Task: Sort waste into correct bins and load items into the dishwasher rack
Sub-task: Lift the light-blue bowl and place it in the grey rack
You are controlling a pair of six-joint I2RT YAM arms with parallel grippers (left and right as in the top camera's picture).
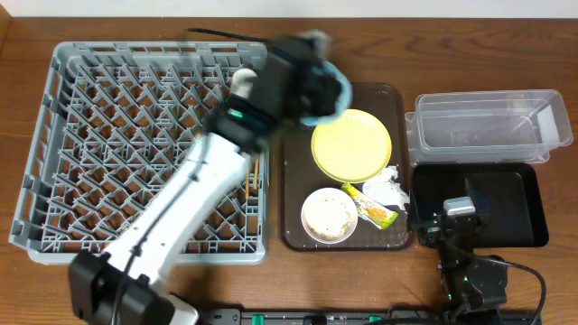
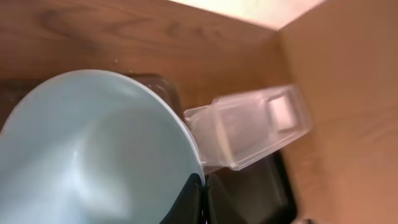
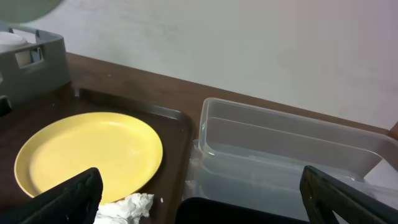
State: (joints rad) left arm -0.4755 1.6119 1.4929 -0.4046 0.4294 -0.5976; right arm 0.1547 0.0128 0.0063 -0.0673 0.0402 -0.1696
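Note:
My left gripper [image 1: 327, 95] is shut on the rim of the light blue bowl [image 2: 93, 155] and holds it above the brown tray's far left corner, beside the grey dishwasher rack [image 1: 63, 162]. The yellow plate [image 1: 350, 144], a white bowl with rice scraps [image 1: 329, 215], the green-and-yellow wrapper [image 1: 372, 208] and the white napkin [image 1: 390, 188] lie on the brown tray. My right gripper [image 1: 456, 217] is open and empty over the black tray [image 1: 528, 203]. The clear tub [image 1: 488, 122] stands behind it. Chopsticks [image 1: 255, 173] lie in the rack.
The brown serving tray [image 1: 388, 95] sits between the rack and the bins. The clear tub [image 3: 286, 155], the yellow plate [image 3: 87, 155] and the napkin [image 3: 127, 205] also show in the right wrist view. The rack's corner [image 3: 31, 62] rises at its left.

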